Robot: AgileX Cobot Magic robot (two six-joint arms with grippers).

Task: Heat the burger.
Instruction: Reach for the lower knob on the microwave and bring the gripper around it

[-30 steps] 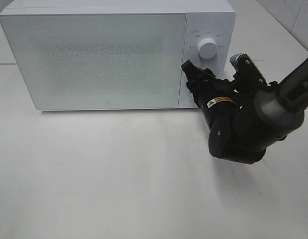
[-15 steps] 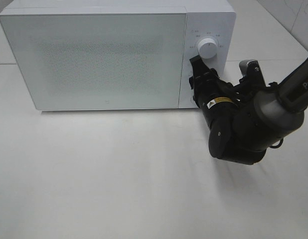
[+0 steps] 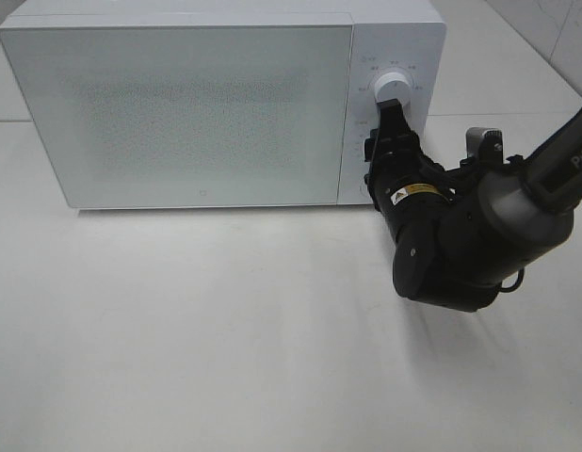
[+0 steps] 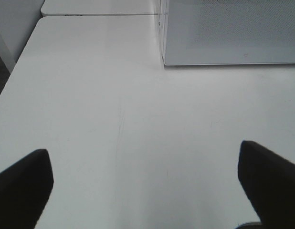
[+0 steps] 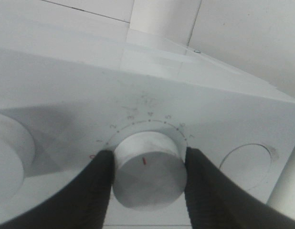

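- Exterior high view: the right gripper (image 3: 390, 115) has climbed the control panel of the microwave (image 3: 178, 113) over the last second. It sat lower, by the edge of the door (image 3: 178, 75), and its tip is now up among the controls. The wrist has rolled too.
- Right wrist view: both fingers (image 5: 97, 191) sit either side of a round white dial (image 5: 148, 169) with a red pointer mark. I see no gap on either side, so the gripper looks pinched onto it.
- A second knob (image 5: 9, 148) sits beside that dial, and a round recess (image 5: 247, 164) lies on its other side. Neither is touched.
- The burger is not visible in any view. The door is shut and frosted, so my guess is that it is already inside, but I can't confirm that.
- Left gripper (image 4: 146, 179): fingers wide apart, holding nothing, hanging over bare bench (image 4: 138, 119) near the microwave's front corner. It is out of the exterior view.
- What this means: loading looks finished, and the step in hand is setting the heat or time.
- Next move, as I judge it, is a wrist twist on the dial. The dial is smooth, so the fingers could slip and leave it unturned.
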